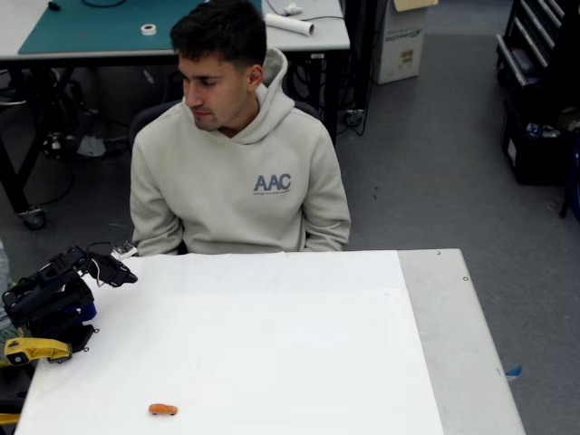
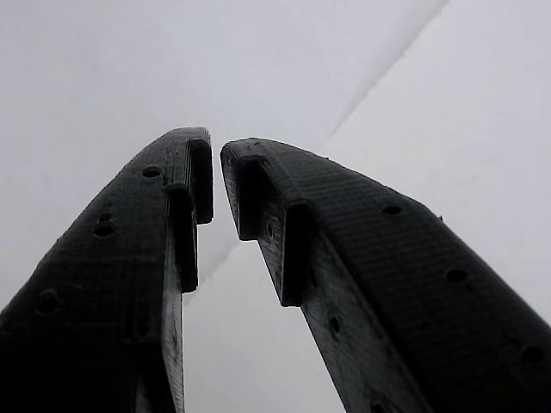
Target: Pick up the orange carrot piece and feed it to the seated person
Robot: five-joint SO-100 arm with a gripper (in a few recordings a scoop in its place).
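Fixed view first, and working from its left edge: your arm is folded back at the left side of the counter (image 1: 272,344), with the tool (image 1: 122,272) held above the far-left corner of the white sheet, tips pointing toward the middle. Below the arm's base sits a yellow clamp (image 1: 34,349); do not mistake it for the target, since it is brighter and far bigger. To the right of that, near the bottom edge of the sheet, lies the carrot piece (image 1: 163,410), alone on bare white and well apart from the tool. Further right and beyond the far edge sits the person (image 1: 237,154) in a beige hoodie, head turned down toward the arm. In the wrist view the tool (image 2: 217,185) grasps nothing; its fingers (image 2: 120,258) stand nearly together with only a thin gap at the tips, so you will likely need to spread them before descending. The risks, as I judge them: the carrot is tiny and rounded, so a slightly off-centre pinch could squirt it sideways or roll it off the near edge; pressing down too far could jam the tips on the sheet; and on the way to the person, a weak grip could drop it, while a fast reach could come too close to the face.
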